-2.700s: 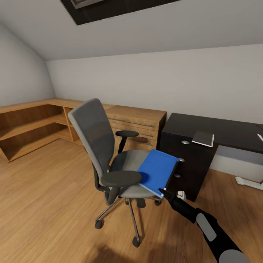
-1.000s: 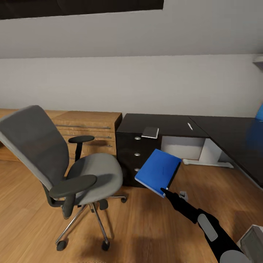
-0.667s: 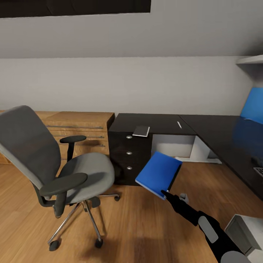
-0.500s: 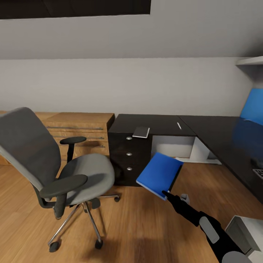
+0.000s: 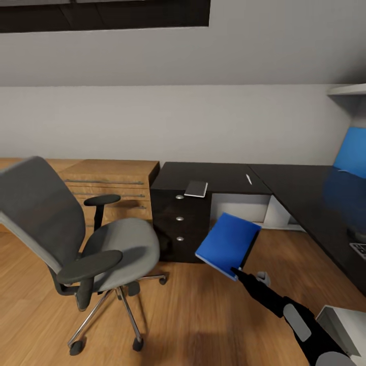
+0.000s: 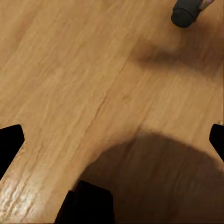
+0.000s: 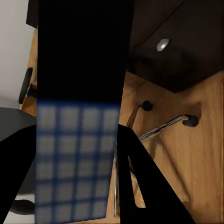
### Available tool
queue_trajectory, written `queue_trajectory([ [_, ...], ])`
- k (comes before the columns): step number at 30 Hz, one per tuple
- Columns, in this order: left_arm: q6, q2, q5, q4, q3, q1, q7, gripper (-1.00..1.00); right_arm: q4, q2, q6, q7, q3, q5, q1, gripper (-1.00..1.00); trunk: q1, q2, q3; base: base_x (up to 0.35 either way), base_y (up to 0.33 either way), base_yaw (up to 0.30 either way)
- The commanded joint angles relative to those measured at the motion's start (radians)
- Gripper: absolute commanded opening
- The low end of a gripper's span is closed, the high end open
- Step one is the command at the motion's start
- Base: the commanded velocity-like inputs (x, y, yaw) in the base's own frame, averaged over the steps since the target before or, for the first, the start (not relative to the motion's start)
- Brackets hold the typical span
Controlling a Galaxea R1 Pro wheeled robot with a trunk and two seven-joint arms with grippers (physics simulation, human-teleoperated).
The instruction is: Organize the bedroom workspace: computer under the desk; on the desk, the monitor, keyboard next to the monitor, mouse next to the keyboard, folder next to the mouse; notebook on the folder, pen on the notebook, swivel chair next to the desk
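Right hand [image 5: 237, 273] grips blue folder [image 5: 227, 244] in air between swivel chair [image 5: 81, 239] and desk [image 5: 213, 175]; left hand's [image 6: 112, 140] fingers seemingly spread.

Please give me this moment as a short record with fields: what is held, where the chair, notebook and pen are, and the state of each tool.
held: folder, pinched at its near corner by the right tool, in the air above the floor
swivel chair: seat bare, left of the desk drawers
notebook: flat on desk, above drawers
pen: on desk, right of notebook
left tool: open, above wooden floor
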Motion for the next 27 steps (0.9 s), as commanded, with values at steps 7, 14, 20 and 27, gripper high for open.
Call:
queue_trajectory([
  [7,-0.157,-0.046,-0.122,0.091,-0.025,0.000,0.014,1.00,0.152,-0.001,-0.057,0.001,-0.001,0.064,0.002,-1.00,-0.027,0.049,0.021,0.000,0.000,0.000],
  [14,-0.237,-0.050,-0.125,0.096,-0.024,0.000,0.014,1.00,0.331,0.005,-0.348,0.002,0.002,0.163,0.003,-1.00,-0.054,0.098,0.043,0.000,0.000,0.000],
  [20,-0.279,-0.048,-0.123,0.110,-0.019,0.000,0.014,1.00,0.403,0.008,-0.459,0.002,0.003,0.184,0.003,-1.00,-0.077,0.140,0.062,0.000,0.000,0.000],
  [27,-0.362,-0.046,-0.123,0.163,-0.019,0.000,0.014,1.00,0.434,0.016,-0.485,0.000,0.004,0.189,0.002,-1.00,-0.104,0.189,0.084,0.000,0.000,0.000],
])
